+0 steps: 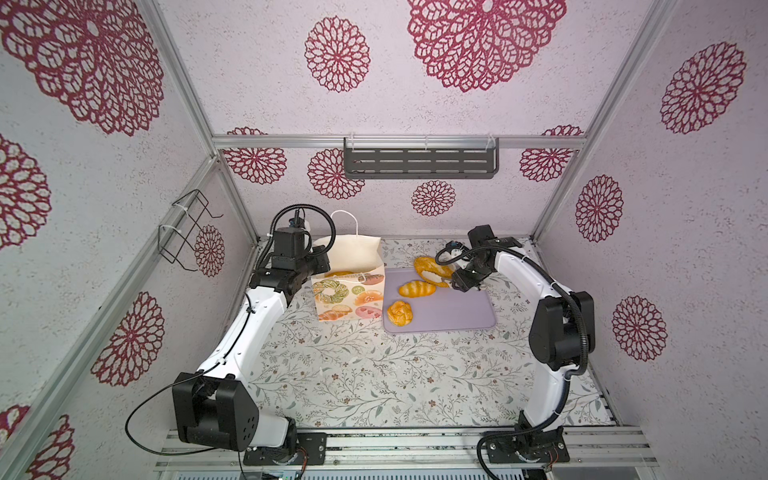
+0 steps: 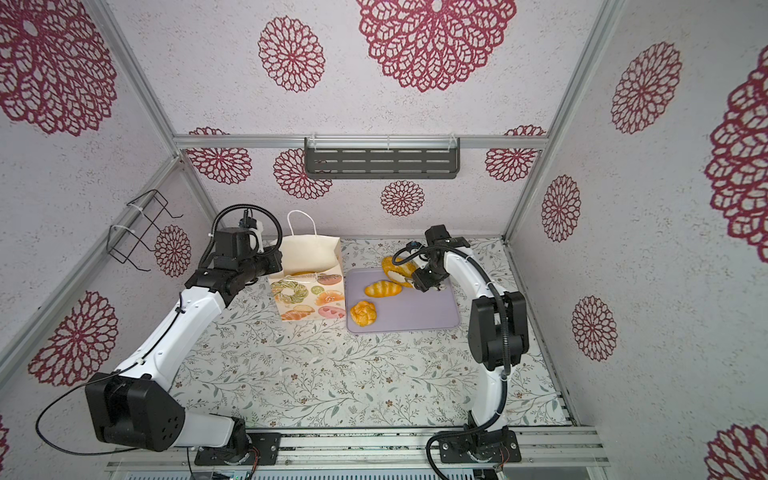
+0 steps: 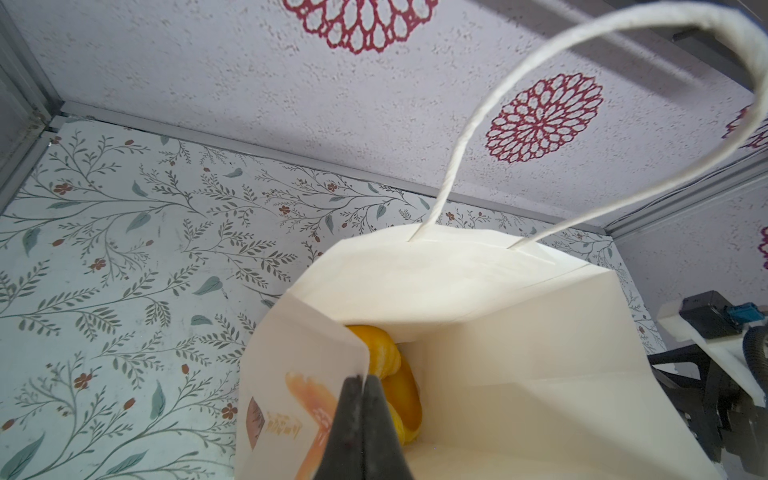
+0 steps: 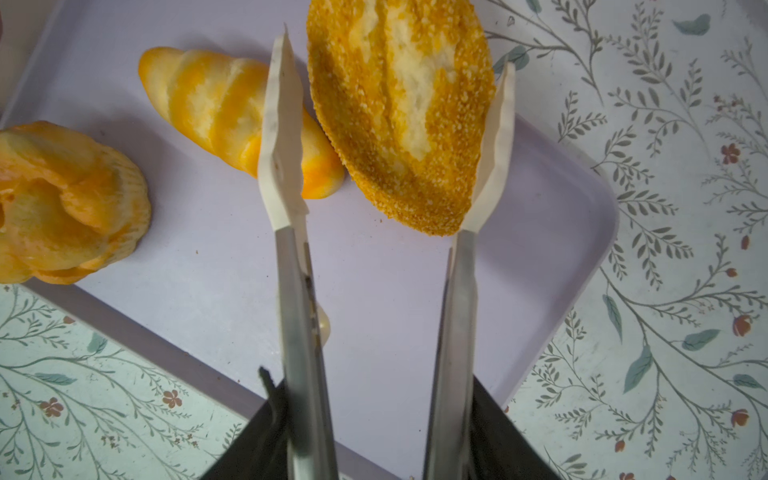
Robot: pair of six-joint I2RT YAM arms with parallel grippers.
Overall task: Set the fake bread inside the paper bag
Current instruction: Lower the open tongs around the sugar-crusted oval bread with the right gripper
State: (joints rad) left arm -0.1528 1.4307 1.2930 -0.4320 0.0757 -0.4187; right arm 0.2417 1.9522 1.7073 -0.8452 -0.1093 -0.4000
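The loaf point(image 4: 386, 174) lies lengthwise between the tong tips point(image 4: 282, 124) of the right gripper point(image 4: 390, 137), squeeze unclear; left gripper point(image 3: 363, 384) clamps the bag point(image 3: 519, 353) rim.

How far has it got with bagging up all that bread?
Partly done. At least one orange bread already lies inside the paper bag, whose rim the left gripper pinches. In hand: the right gripper's open tips straddle the crumbed loaf, which is not yet lifted. Left: that loaf, the twisted roll and the shell-shaped bun on the lilac tray.
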